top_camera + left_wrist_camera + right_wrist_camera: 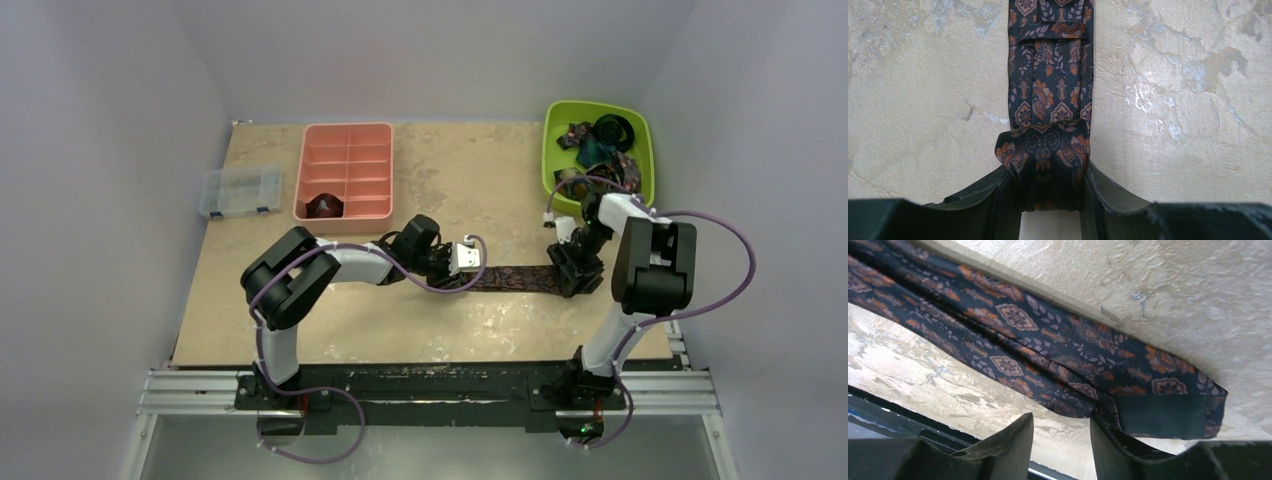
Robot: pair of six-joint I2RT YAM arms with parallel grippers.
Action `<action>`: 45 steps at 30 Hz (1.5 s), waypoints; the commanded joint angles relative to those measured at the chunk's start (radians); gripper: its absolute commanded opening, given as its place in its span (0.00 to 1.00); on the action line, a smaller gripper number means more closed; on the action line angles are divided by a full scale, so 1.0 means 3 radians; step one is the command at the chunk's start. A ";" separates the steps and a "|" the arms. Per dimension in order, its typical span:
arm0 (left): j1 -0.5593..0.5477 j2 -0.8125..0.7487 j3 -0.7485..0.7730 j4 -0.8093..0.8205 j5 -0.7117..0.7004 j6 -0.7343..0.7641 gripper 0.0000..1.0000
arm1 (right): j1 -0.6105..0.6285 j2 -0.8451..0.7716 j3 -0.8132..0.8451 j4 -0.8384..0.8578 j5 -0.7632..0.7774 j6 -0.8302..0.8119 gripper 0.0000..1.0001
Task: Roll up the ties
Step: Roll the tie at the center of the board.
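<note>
One dark tie with an orange pattern (515,277) lies flat across the table between my two grippers. My left gripper (1048,187) is shut on the tie's rolled end (1043,155), a small coil squeezed between both fingers, while the flat strip (1050,65) runs straight away from it. My right gripper (1062,432) is open, and only bare table shows between its fingers. The tie's other end (1158,405) lies just beyond the right fingertip (1105,440), touching or overlapping it. More ties (600,145) sit piled in the green bin (552,165). A rolled tie (325,205) sits in the pink tray (345,165).
The pink compartment tray stands at the back left, with the coil in its near left cell. A clear plastic box (238,190) sits at the table's left edge. The green bin is at the back right, close behind my right arm (650,260).
</note>
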State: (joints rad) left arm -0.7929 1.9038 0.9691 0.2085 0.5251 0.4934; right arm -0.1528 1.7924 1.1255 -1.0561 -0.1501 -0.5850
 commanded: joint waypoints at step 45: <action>0.0040 0.0265 -0.0070 -0.0562 -0.0215 0.0028 0.14 | -0.0066 -0.0040 0.0027 0.0405 0.0439 0.0165 0.00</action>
State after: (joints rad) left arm -0.7872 1.9118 0.9802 0.1974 0.5377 0.4900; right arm -0.1608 1.7885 1.1683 -0.9974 -0.1036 -0.5236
